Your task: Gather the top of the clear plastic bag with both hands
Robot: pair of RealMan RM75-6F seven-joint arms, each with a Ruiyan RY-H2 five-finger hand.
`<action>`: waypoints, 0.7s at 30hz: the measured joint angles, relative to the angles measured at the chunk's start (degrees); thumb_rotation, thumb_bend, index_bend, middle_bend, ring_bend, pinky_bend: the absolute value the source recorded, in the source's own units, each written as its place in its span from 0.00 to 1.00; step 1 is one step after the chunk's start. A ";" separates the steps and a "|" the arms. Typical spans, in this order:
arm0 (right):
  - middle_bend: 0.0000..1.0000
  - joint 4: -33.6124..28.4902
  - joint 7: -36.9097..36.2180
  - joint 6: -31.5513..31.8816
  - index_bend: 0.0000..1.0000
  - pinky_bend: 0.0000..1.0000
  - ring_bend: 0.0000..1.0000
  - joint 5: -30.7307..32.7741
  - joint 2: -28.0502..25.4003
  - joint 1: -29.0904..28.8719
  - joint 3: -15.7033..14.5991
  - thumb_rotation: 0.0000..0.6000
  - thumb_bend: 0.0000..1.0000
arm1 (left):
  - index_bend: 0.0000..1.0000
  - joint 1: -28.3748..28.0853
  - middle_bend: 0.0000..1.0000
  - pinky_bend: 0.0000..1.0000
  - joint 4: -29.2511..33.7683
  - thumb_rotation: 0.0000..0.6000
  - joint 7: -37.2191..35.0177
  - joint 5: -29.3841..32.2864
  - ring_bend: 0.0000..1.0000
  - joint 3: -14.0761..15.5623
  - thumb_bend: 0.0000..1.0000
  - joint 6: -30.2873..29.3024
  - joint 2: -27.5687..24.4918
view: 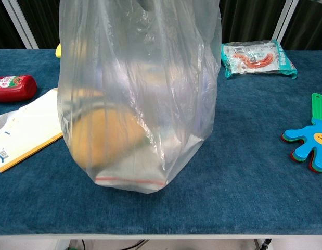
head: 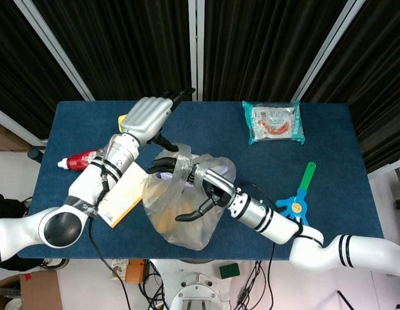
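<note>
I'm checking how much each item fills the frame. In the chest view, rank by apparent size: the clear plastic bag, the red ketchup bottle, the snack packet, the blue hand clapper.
1. Clear plastic bag, largest, though nearest the camera.
2. Snack packet.
3. Blue hand clapper and red ketchup bottle: both cut off by the frame edge, so unranked.

Left hand raised, fingers extended together; right hand about as high, fingers curled.

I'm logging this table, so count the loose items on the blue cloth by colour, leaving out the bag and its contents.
Red: 1, red ketchup bottle
Yellow: 1, small yellow object
Teal: 1, teal snack packet
Tan: 1, tan padded envelope
Blue and green: 1, hand-shaped plastic clapper
Total: 5
</note>
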State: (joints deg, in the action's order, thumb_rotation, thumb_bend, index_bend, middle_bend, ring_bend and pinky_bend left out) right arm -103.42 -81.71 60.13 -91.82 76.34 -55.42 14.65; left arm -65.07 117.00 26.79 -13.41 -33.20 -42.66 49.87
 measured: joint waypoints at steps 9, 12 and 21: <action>0.18 -0.85 -1.46 1.88 0.17 0.09 0.03 -1.03 -1.03 0.43 -0.35 1.00 0.07 | 0.07 -1.92 0.16 0.21 -3.51 1.00 -6.21 0.23 0.10 5.33 0.00 8.84 -2.02; 0.18 -1.02 -2.00 2.28 0.17 0.09 0.03 -1.02 -1.32 0.52 -0.38 1.00 0.07 | 0.07 -2.19 0.16 0.21 -4.53 1.00 -9.07 -0.48 0.10 6.48 0.00 11.10 -2.26; 0.18 -1.53 -2.71 3.66 0.17 0.09 0.03 -0.14 -2.75 0.78 0.78 1.00 0.07 | 0.06 -3.02 0.16 0.21 -7.86 1.00 -14.73 -2.52 0.10 11.76 0.00 18.25 -3.68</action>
State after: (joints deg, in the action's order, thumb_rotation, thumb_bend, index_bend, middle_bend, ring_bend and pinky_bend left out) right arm -104.95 -84.41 63.79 -91.96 73.59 -54.64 15.43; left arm -68.09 109.14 12.06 -15.93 -21.44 -24.41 46.19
